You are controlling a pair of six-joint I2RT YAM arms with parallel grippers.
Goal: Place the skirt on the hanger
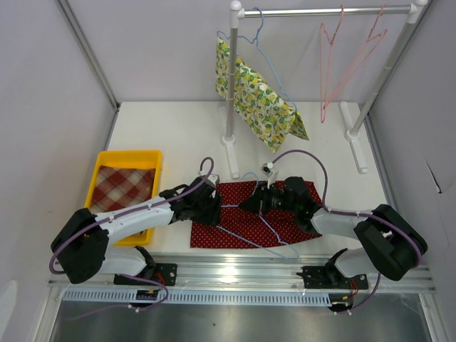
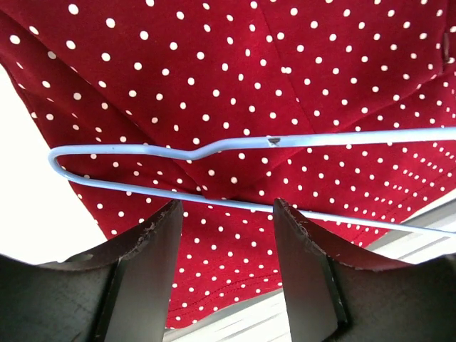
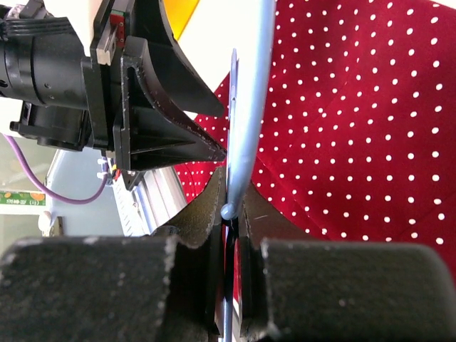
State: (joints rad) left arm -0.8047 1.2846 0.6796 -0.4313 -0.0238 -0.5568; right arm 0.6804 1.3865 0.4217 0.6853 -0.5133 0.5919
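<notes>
We see the red polka-dot skirt (image 1: 246, 224) lying flat on the counter (image 1: 178, 135), close to the middle of its near edge. A blue wire hanger (image 2: 342, 137) is held tilted over the fabric, and one rounded end of it reaches almost to the skirt's edge.

The right claw (image 3: 229, 203) is pinched tight on the hanger's wire, which rises straight up from between its fingers in the right wrist view. The left claw (image 2: 226, 214) stands wide, holding nothing. Its two dark fingers (image 2: 153, 249) sit over the skirt at the hanger's rounded end, and the lower wire runs just past their tips. We cannot tell whether they touch it. The two claws face each other closely above the skirt.

At the counter's left edge sits a yellow tray (image 1: 100, 160) with a plaid cloth (image 1: 125, 187) in it. Along the far edge stands a clothes rack (image 1: 328, 11) carrying a lemon-print garment (image 1: 260, 100) and two bare pink hangers (image 1: 342, 64).
</notes>
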